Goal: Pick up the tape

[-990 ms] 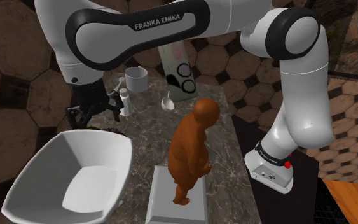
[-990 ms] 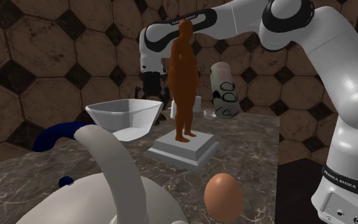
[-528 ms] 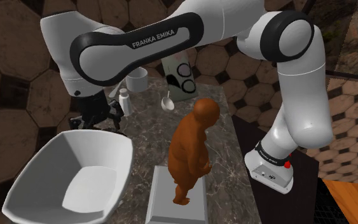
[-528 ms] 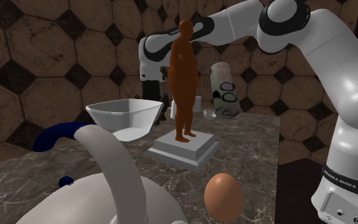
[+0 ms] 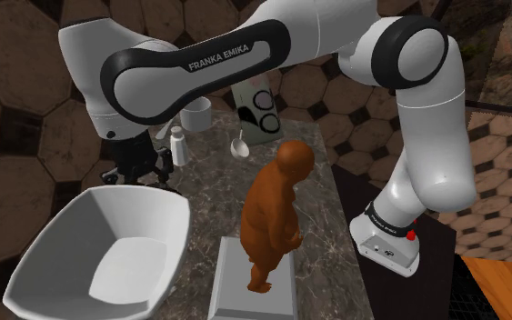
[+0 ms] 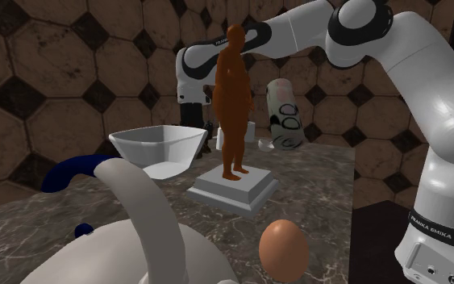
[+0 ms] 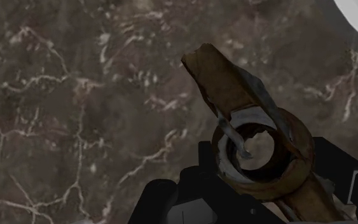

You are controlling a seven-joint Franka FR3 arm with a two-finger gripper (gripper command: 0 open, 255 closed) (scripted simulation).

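Marble, dark and veined, makes the counter on which everything stands. Over it the white arm bends down toward the shoulder view's left, past the big white bowl and the brown figure on its grey plinth. The gripper hangs low at the counter, just beside the bowl's far rim.

In the wrist view the tape, a brown dispenser with a roll ringed at mid-length, shows against the marble right at the gripper. Its ring is near the black hand and its long body runs out on both sides. Whether the hand is spread or already pinching it I cannot tell, since the black parts and the brown body overlap.

The step in hand looks like the grasp itself. To do it well, I would take the dispenser across its narrow width, close to the ring where the weight seems to sit. I would close firmly before any lift, then rise straight up so it neither swings nor catches the bowl's rim.
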